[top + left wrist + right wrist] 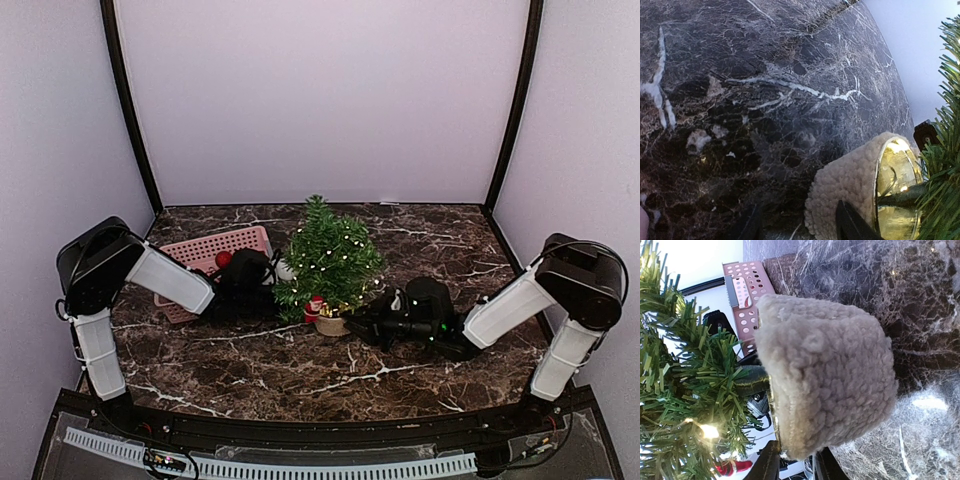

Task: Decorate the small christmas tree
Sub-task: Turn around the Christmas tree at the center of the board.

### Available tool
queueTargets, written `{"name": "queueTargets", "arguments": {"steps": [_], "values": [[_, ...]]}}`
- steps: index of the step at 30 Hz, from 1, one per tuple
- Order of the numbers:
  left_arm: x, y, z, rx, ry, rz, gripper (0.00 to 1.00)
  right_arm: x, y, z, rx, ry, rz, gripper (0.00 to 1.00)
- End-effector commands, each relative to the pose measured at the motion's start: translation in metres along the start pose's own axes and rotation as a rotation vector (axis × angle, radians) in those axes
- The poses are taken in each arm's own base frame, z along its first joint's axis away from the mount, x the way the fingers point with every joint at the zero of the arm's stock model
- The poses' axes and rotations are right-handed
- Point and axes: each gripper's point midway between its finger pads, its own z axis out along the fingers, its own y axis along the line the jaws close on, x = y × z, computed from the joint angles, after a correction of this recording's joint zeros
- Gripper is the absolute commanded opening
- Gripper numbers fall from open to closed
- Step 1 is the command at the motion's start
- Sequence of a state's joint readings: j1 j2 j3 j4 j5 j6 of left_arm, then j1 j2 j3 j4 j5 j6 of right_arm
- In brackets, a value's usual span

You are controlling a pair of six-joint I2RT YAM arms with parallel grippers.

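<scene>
From above, I have the small christmas tree (330, 262) upright at about the middle of the table (250, 370). The left gripper (272, 292) and the right gripper (362, 326) flank its pot (331, 324). The pink basket (212, 250) sits toward the back left corner. I can't read either jaw from here.

My left wrist camera shows its fingers (852, 225) standing well apart, with bare marble between them. The fleecy pot is just beside one finger, and this view shows its gold inner rim.

On my right wrist camera the pot fills the view, with a lit bulb (709, 431) in the branches. The fingers (769, 465) sit close together at the pot's rim, and I cannot tell whether they pinch it.
</scene>
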State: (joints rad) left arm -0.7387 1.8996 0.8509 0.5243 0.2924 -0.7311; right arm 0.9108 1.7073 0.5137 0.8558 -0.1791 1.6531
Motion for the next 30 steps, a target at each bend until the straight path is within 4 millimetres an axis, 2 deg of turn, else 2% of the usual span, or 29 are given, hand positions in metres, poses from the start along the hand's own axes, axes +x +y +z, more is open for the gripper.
{"name": "queueTargets", "arguments": {"steps": [1, 5, 12, 21, 25, 30], "values": [[-0.003, -0.022, -0.007, 0.049, 0.020, 0.054, 0.52, -0.007, 0.035, 0.002, -0.123, -0.024, 0.013, 0.24], [-0.004, -0.019, -0.008, 0.044, 0.009, 0.055, 0.52, -0.007, 0.025, 0.006, -0.097, -0.022, 0.014, 0.24], [-0.015, -0.013, -0.020, 0.035, -0.046, 0.053, 0.56, -0.009, 0.004, -0.002, -0.035, -0.050, 0.015, 0.26], [-0.027, -0.009, -0.030, 0.005, -0.079, 0.080, 0.60, -0.009, 0.005, -0.003, -0.023, -0.062, -0.011, 0.29], [-0.032, 0.004, -0.041, -0.065, -0.105, 0.078, 0.62, -0.013, 0.001, -0.011, 0.028, -0.107, -0.051, 0.36], [-0.032, 0.013, -0.061, -0.104, -0.132, 0.060, 0.63, -0.026, -0.003, -0.033, 0.114, -0.204, -0.107, 0.47]]}}
